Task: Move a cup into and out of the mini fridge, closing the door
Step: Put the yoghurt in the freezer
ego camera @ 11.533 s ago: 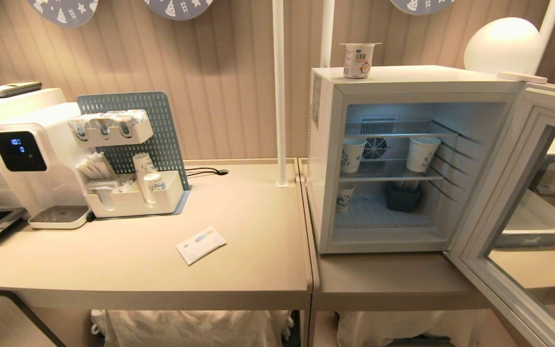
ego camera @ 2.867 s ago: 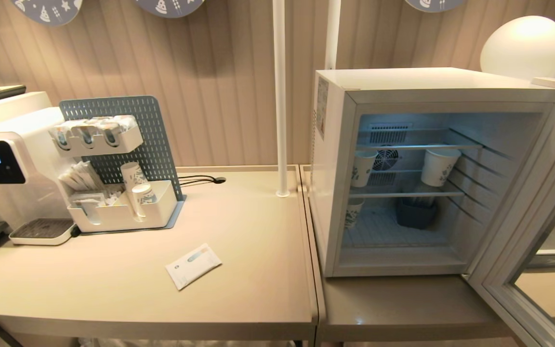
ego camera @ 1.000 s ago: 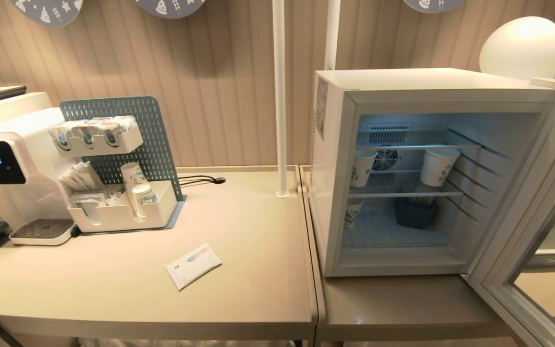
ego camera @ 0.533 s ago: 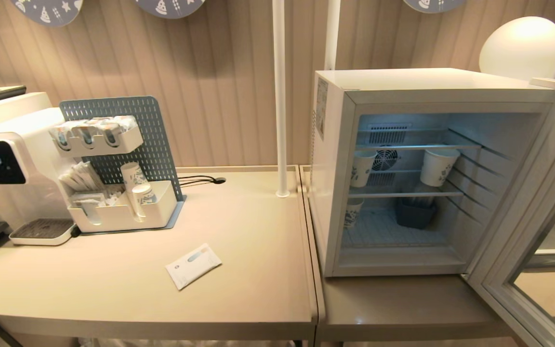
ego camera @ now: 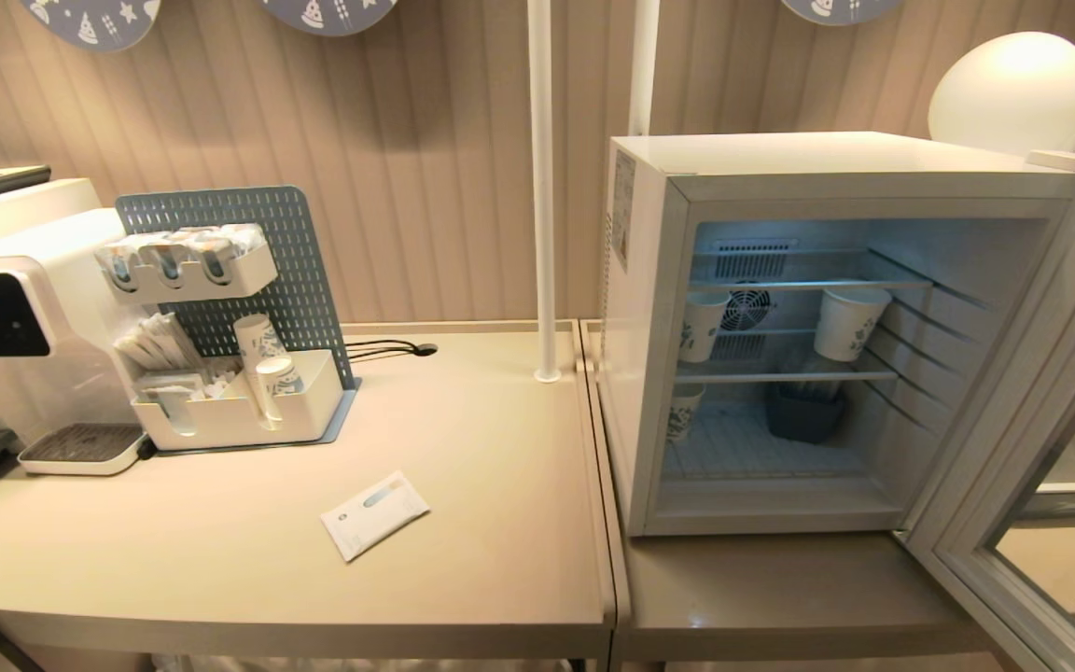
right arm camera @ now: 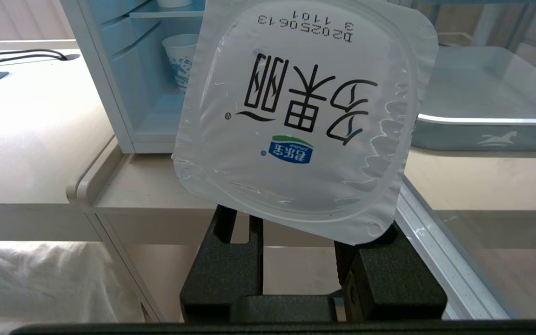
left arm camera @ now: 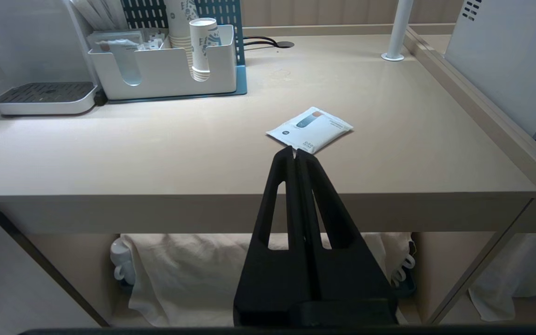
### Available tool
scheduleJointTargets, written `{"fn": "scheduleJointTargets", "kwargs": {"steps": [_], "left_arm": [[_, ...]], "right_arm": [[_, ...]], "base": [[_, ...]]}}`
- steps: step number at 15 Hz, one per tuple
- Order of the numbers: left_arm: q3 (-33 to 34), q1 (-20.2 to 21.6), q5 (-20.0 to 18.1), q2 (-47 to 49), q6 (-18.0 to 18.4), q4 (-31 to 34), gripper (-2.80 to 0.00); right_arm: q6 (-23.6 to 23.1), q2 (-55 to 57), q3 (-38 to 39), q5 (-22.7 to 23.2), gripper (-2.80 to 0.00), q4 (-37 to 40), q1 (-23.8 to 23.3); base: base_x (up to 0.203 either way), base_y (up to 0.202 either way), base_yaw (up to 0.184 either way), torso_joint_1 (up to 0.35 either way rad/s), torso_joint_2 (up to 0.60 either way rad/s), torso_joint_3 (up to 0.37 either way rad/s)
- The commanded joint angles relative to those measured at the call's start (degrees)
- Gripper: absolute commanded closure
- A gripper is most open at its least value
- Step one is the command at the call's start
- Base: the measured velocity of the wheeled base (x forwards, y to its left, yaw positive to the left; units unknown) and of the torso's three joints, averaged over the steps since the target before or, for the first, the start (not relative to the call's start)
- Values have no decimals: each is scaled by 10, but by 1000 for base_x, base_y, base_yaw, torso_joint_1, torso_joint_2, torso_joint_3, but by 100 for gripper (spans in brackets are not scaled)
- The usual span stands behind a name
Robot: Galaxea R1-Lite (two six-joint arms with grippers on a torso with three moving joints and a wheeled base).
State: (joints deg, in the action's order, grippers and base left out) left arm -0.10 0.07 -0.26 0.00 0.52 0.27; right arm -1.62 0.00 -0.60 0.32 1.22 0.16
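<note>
Right gripper point(right arm camera: 298, 218) is clamped on the cup point(right arm camera: 305, 111), foil lid toward the wrist camera, held in front of the table edge below the mini fridge point(ego camera: 649, 308). Left gripper point(left arm camera: 296, 156) is clenched empty, low before the table point(left arm camera: 156, 153), near a white sachet point(left arm camera: 310, 128). Beyond, the door point(ego camera: 1032, 448) stands wide open; paper cups point(ego camera: 850, 322) sit on the shelves.

white sachet point(ego camera: 374, 514) on beige table point(ego camera: 220, 560), water dispenser point(ego camera: 15, 327), pegboard organiser point(ego camera: 230, 317)

light: warm, even | mini fridge point(ego camera: 649, 308) interior glows | edges perhaps bowed
</note>
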Motion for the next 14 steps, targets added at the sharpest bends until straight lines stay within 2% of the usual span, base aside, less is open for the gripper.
{"fn": "scheduleJointTargets", "kwargs": {"steps": [1,7,14], "left_arm": [[0,-1,0,1,0,0,0],[0,-1,0,1,0,0,0],[0,0,0,1,0,0,0]], "right_arm": [[0,2,0,0,0,1,0],[-1,3,-12,3,0,35,0],[-14,77,-13,4,0,37,1]], "base": [[0,0,0,0,0,0],[0,0,0,0,0,0],[0,0,0,0,0,0]]}}
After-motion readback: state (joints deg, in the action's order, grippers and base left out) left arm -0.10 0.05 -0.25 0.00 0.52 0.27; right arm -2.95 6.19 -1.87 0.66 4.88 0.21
